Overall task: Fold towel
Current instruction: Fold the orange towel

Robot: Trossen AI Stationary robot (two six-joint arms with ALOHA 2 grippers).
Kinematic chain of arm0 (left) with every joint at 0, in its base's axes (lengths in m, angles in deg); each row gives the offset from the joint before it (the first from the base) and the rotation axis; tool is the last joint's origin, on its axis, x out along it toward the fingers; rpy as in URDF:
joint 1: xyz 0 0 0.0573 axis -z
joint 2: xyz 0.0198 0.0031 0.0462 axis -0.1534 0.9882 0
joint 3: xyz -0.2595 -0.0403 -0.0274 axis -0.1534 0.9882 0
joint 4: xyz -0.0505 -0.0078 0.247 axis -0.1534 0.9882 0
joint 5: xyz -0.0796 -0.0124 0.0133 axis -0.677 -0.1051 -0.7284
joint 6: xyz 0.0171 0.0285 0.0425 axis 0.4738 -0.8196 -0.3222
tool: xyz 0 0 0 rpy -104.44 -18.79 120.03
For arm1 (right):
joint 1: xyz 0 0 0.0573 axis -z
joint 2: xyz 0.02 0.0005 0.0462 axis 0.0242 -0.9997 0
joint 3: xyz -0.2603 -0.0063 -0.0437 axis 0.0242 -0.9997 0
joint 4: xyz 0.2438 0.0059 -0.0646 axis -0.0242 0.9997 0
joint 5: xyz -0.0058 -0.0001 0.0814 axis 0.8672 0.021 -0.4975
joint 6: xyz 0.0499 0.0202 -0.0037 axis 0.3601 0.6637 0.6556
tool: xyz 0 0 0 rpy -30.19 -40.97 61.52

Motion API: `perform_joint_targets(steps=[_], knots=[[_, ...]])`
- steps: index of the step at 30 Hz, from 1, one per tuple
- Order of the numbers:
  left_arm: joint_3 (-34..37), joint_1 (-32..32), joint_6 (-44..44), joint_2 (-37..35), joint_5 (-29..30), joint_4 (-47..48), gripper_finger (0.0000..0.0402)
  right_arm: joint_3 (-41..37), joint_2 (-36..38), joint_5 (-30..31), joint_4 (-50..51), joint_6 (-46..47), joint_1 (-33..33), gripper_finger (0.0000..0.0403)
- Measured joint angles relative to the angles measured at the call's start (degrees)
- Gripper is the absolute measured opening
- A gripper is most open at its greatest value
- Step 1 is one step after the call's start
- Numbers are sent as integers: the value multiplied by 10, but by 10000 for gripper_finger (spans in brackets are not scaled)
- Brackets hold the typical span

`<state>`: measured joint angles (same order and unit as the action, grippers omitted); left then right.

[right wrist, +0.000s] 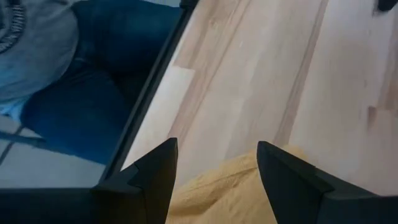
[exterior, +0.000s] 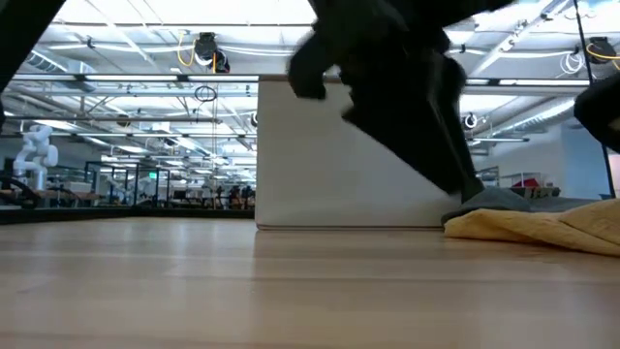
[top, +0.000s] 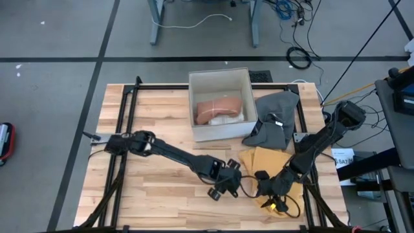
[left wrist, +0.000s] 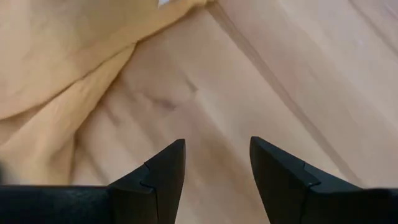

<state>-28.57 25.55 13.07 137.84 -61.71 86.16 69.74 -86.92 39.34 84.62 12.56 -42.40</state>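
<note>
The yellow towel (top: 268,169) lies rumpled on the table (top: 155,116) at about 4 o'clock, below the white box (top: 220,103). Both grippers hang low with fingers apart, grasping nothing: the left gripper (top: 223,188) just at its 9 o'clock edge, the right gripper (top: 272,200) over its 6 o'clock edge.

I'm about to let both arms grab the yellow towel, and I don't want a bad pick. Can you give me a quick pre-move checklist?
1. Left gripper fingers open, nothing held: ok.
2. Right gripper fingers open, nothing held: ok.
3. Right gripper over the yellow towel edge: ok.
4. Left gripper over the towel: not ok, over bare wood beside it.
5. Towel spread flat: not ok, rumpled.
6. Towel clear of the grey cloth: cannot tell.
</note>
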Motion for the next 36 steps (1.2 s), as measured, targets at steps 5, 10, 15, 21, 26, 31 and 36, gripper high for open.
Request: perform_joint_targets(steps=[5, 10, 15, 21, 26, 31, 36], knots=[[0, 10, 30, 31, -15, -63, 186, 0, -72, 47, -48, 34, -31, 210], [0, 19, 58, 36, -16, -126, 186, 2, -132, 117, -50, 72, -45, 210], [0, 27, 58, 35, -16, -198, 186, 4, -154, 167, -62, 70, -50, 210], [0, 23, 61, 41, -13, -212, 186, 32, -137, 165, -38, 11, -62, 210], [0, 20, 72, 68, -12, -223, 186, 63, -123, 182, 45, -2, -62, 210], [0, 20, 96, 95, -12, -248, 186, 66, -124, 186, 110, 39, -61, 210], [0, 21, 118, 96, -12, -254, 186, 66, -127, 212, 146, 82, -63, 210]])
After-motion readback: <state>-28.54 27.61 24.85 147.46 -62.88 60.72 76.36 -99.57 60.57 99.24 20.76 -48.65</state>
